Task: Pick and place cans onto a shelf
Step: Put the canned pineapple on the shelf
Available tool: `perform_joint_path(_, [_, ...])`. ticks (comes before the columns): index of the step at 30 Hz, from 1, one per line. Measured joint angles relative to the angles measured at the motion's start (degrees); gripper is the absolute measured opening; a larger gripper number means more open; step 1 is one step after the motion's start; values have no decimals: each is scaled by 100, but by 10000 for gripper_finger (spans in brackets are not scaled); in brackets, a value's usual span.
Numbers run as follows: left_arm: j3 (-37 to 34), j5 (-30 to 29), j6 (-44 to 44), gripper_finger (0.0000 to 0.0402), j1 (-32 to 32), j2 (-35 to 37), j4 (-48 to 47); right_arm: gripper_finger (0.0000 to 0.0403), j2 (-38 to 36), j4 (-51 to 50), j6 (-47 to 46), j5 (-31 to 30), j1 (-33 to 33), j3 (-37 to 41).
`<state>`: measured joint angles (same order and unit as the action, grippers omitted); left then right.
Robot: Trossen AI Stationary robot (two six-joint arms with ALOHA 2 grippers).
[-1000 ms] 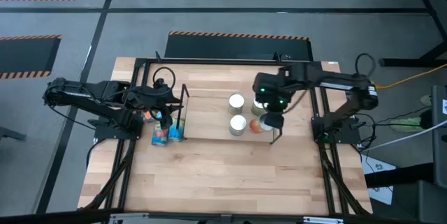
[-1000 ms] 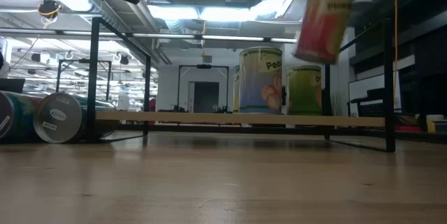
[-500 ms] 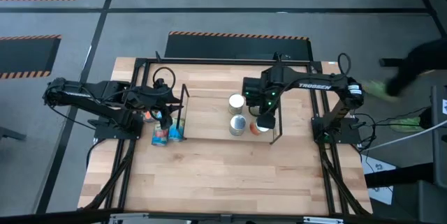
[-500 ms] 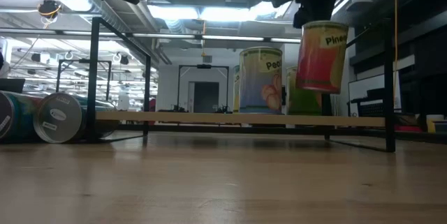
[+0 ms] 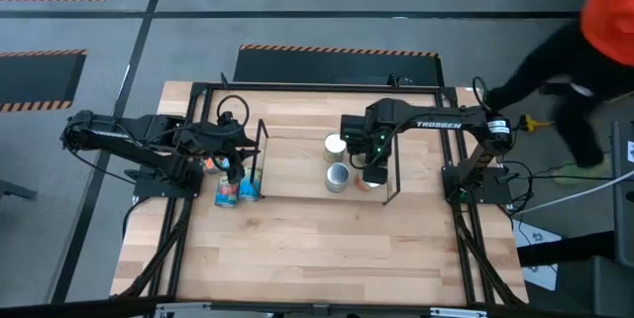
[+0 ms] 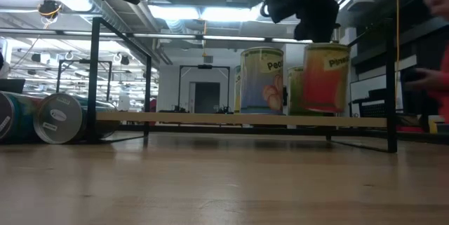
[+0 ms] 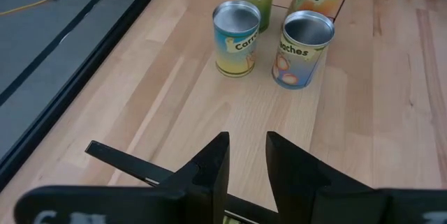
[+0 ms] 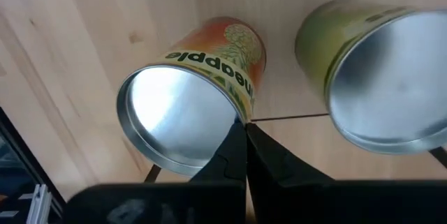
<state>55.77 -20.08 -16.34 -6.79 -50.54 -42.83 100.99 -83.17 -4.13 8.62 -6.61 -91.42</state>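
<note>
Shelf [image 6: 210,118]; pineapple can [image 8: 192,102], perhaps pinched.

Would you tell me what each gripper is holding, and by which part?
The right gripper is shut on the pineapple can, pinching its top rim. The left gripper is open and holds nothing.
</note>
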Motion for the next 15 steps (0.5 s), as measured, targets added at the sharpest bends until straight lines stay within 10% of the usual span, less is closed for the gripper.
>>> perform_joint_path(15, [0,0,2,87,0,0,0,12,0,266,10,-1,0,173])
